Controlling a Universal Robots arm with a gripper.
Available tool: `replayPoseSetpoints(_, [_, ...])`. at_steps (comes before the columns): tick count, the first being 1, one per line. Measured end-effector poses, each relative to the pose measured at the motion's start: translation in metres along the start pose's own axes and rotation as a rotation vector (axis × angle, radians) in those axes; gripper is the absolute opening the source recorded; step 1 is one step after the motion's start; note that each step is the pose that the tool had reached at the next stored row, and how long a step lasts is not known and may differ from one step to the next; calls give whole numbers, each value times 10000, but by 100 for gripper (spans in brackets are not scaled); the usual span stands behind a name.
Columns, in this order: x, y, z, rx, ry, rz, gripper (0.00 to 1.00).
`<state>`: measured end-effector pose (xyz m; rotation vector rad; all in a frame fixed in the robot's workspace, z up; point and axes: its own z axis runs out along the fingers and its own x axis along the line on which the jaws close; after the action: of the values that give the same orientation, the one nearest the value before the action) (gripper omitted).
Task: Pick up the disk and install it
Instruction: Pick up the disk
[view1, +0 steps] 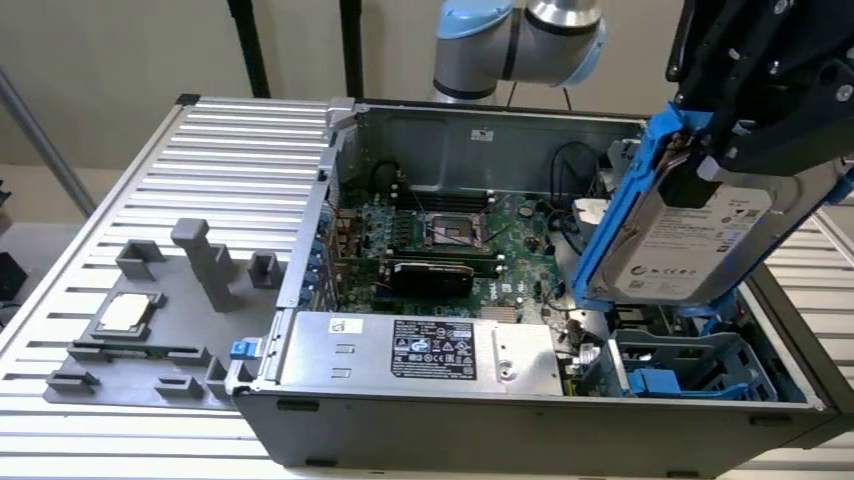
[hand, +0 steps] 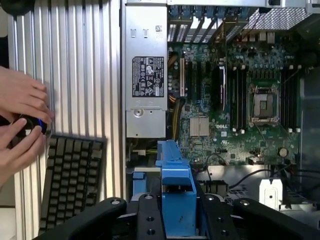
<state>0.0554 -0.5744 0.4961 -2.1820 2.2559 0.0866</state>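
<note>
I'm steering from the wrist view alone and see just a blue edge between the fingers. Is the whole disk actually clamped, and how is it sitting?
Observer: Yes. In the exterior view the gripper is shut on the upper end of the disk. The disk hangs tilted, with its white label facing that camera.
Operator: Where is it relative to the case?
Observer: It is raised over the open computer case, at the exterior view's right. Its lower end hangs near the blue drive cage and is not yet seated in it.
</note>
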Motion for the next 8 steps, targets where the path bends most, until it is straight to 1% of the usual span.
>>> replayPoseSetpoints(8, [52, -328, 33, -32, 0, -2, 0])
